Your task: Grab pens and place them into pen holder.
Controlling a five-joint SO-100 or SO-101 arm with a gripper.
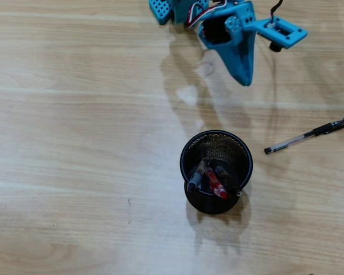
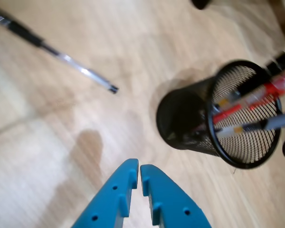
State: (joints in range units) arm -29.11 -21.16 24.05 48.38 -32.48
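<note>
Three pens (image 1: pixel 209 179) already stand in the black wire-mesh pen holder (image 1: pixel 241 150), lower centre of the overhead view; last clear pen with black cap (image 1: pixel 307 135) lies loose on the table (image 1: pixel 74 143) at right. Blue plastic end effector (image 2: pixel 139 172), empty and nearly closed, hangs at upper centre. Best to open wide, swing right, straddle the slim, smooth barrel crosswise near mid-length, then descend onto glossy, pale wood-grain laminate. Round barrel likely to roll if nudged.

An office-like desk: pale wood-grain tabletop (image 1: pixel 74 143), mesh pen holder (image 1: pixel 216 172), pens (image 1: pixel 215 179).
</note>
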